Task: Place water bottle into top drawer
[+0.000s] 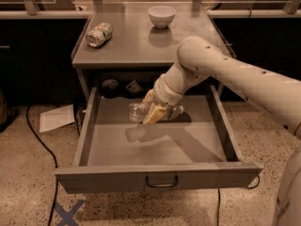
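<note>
well — your hand point(155, 112) is clamped on the water bottle point(136, 112), held sideways in the air over the middle of the open top drawer point(117, 179), so letting go from up here could make it bounce and roll against a wall.

On the grey metal table point(136, 48) we see a dented can point(99, 34) lying far left and a white bowl point(162, 16) far middle; the gripper point(154, 113) hangs over the open top drawer point(108, 178), clasping the water bottle point(137, 112)
</note>
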Available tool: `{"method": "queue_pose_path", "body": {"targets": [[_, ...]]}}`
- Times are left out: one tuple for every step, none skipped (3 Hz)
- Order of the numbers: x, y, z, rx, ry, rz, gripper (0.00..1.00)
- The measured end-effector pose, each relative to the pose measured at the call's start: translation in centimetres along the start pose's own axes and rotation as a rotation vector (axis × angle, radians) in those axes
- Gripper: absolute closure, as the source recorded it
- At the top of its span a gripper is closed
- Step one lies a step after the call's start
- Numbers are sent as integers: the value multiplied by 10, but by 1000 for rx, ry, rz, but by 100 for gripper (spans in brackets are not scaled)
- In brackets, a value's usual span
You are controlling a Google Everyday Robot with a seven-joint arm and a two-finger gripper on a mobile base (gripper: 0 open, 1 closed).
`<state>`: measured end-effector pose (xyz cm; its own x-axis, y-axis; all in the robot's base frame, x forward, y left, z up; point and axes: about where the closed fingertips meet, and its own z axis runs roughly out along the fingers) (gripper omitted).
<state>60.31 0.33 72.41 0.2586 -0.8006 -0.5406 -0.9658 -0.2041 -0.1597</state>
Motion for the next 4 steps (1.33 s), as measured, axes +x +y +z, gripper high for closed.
{"method": "queue_pose_path", "body": {"targets": [[20,9,26,5,34,80,100],[31,18,41,-2,7,129,100],[31,18,41,-2,7,129,100],[39,24,63,-14,35,141,100]]}}
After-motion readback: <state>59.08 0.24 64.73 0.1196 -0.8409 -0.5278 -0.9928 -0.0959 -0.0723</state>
